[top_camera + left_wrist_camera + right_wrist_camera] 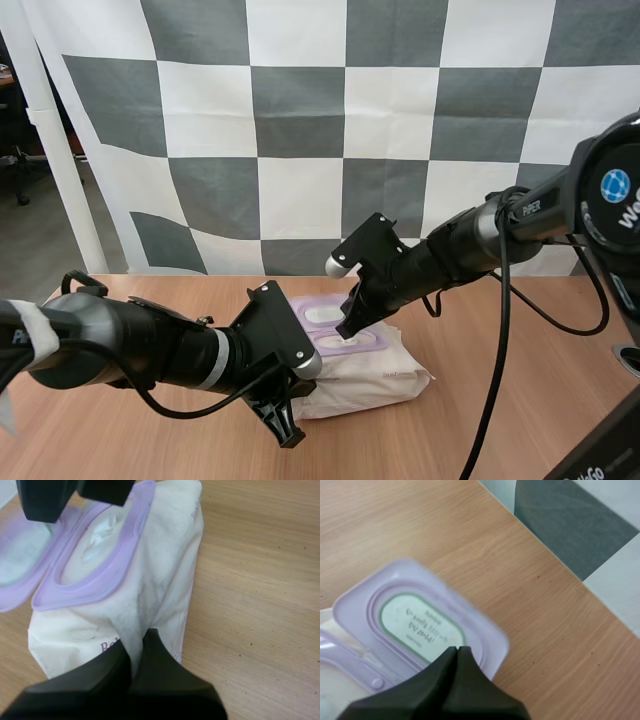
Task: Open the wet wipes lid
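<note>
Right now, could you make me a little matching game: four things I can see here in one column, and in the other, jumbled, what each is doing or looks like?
Things:
1. lid
2. left gripper
3. right gripper
4. table

States:
A. brown wood, bearing the pack of wet wipes
B. fingers together, at the lid's edge
C. purple, flipped open
D. pinching the pack's white wrapper

Pairs: 1-C, 2-D, 3-B, 4-A.
</note>
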{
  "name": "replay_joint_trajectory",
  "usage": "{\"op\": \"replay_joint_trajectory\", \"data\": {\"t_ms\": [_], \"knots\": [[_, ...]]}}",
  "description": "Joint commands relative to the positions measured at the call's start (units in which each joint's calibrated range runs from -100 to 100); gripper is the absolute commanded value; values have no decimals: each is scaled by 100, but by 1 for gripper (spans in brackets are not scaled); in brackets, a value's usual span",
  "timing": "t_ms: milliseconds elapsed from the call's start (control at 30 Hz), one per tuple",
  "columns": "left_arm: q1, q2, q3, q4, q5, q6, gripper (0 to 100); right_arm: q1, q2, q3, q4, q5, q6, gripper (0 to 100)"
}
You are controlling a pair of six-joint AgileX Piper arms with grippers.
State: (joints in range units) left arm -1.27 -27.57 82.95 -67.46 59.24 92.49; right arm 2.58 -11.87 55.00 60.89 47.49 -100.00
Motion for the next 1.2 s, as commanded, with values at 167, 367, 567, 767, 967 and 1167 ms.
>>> {"op": "replay_joint_trajectory", "data": {"t_ms": [167,367,567,767,967,1167], "knots": [[-1,9,-1,-1,4,81,0,23,128,-7,6,466,0,0],[-1,9,-1,45,-496,81,0,33,29,-7,-529,354,0,0],[-1,9,-1,58,-435,81,0,33,-1662,-7,-1482,-306,453,0],[-1,9,-1,351,-145,81,44,33,-3965,-7,-3057,672,2313,0],[-1,-116,-61,560,235,81,100,33,-5885,-7,-3665,1402,2702,0],[-1,-1334,-92,975,1037,-158,100,33,-7273,-7,-3699,1585,3058,0]]}}
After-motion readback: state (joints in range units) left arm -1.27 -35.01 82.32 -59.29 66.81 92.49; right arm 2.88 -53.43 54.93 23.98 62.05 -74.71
